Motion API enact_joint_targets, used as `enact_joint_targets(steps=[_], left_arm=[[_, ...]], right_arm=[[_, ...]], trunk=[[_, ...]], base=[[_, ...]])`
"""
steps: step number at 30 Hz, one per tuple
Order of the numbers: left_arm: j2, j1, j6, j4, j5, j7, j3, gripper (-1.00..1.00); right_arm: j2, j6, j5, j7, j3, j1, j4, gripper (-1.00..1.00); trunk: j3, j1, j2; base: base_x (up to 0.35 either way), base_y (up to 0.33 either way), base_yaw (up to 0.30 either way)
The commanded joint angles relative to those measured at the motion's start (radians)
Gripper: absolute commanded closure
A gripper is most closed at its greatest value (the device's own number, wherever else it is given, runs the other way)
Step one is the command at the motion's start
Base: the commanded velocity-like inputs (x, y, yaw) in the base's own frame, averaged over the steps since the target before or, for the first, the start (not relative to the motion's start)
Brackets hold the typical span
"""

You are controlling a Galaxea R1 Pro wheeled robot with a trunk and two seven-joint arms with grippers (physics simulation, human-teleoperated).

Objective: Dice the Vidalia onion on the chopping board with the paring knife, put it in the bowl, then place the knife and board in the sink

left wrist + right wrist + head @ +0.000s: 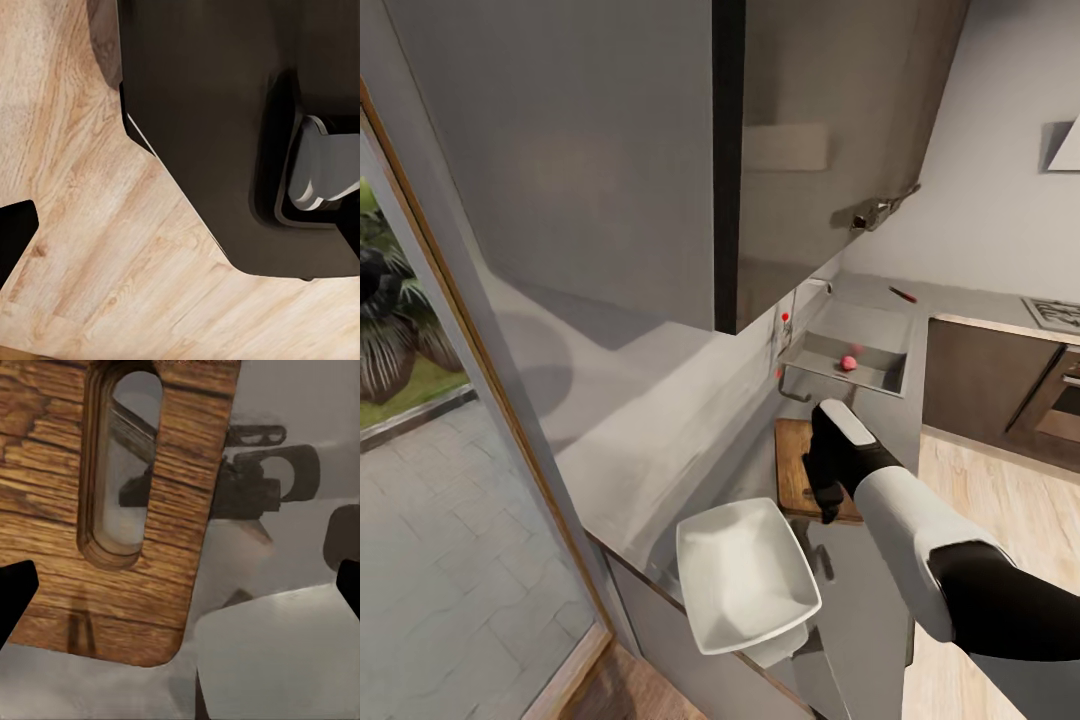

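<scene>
From the head, the onion point(849, 362) is being shown lying loose in the sink point(880, 380), the knife point(903, 294) on the worktop point(950, 300) behind; round and slick, it is best pinched across its middle. At the left wrist, floor point(90, 247) is being viewed. At the right wrist, the right pincer point(180, 592) is being held spread over the stiff board point(52, 525), beside the bowl point(285, 652).

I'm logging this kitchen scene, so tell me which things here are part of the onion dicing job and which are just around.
Job things:
onion in the sink
board
knife on the countertop
bowl
right gripper over the board

Just around:
hob
oven
wall cabinet
window
</scene>
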Motion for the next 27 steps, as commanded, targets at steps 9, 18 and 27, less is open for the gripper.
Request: enact_joint_targets(steps=[9, 18, 27], left_arm=[[0.000, 0.000, -0.002, 0.000, 0.000, 0.000, 0.000, -1.00], [0.000, 0.000, -0.002, 0.000, 0.000, 0.000, 0.000, -1.00], [0.000, 0.000, -0.002, 0.000, 0.000, 0.000, 0.000, -1.00]], right_arm=[[-0.006, -0.009, -0.009, 0.045, 0.004, -0.002, 0.032, -1.00], [-0.008, -0.007, -0.008, 0.046, 0.003, -0.002, 0.033, -1.00], [-0.039, -0.005, -0.008, 0.051, 0.003, -0.002, 0.033, -1.00]], trunk=[[-0.002, 0.001, -0.002], [-0.002, 0.001, -0.002], [-0.002, 0.001, -0.002]], base=[[0.000, 0.000, 0.000], [0.000, 0.000, 0.000], [0.000, 0.000, 0.000]])
